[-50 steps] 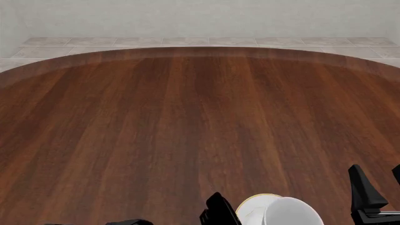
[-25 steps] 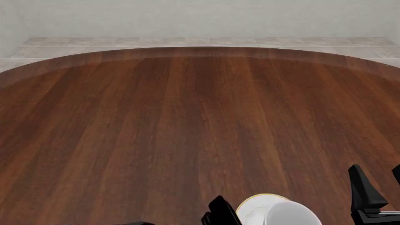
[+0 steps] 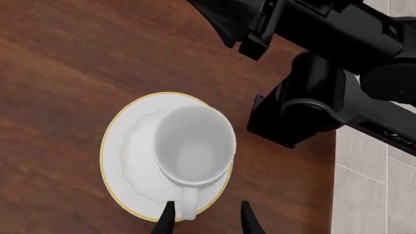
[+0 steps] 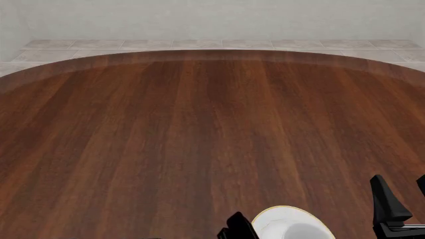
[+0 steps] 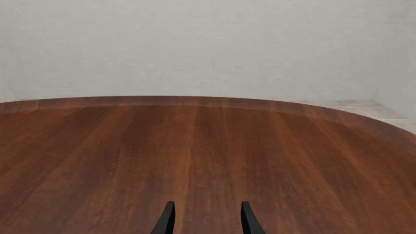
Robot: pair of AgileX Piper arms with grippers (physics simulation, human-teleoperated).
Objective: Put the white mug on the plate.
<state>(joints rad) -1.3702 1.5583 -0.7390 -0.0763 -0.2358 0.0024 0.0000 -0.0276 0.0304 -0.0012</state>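
The white mug (image 3: 195, 146) stands upright on the plate (image 3: 123, 161), off-centre toward one side of the gold rim. Its small handle (image 3: 188, 207) points at my left gripper (image 3: 206, 217). That gripper hangs above it, open, with the handle between the fingertips near one finger; the fingers are not closed on it. In the front view the mug (image 4: 302, 233) and the plate (image 4: 279, 215) sit at the bottom edge, and a left fingertip (image 4: 234, 226) shows beside them. My right gripper (image 4: 398, 179) is open and empty at the right (image 5: 206, 212).
The round dark wooden table (image 4: 199, 139) stretches ahead, with a tiled floor and a pale wall beyond its far edge. The right arm's black links (image 3: 325, 63) lie close beside the plate in the left wrist view.
In the front view the mug has sunk lower onto the plate, showing more of the plate's far rim. The left gripper has slid down toward the frame's bottom edge. The right gripper has not moved.
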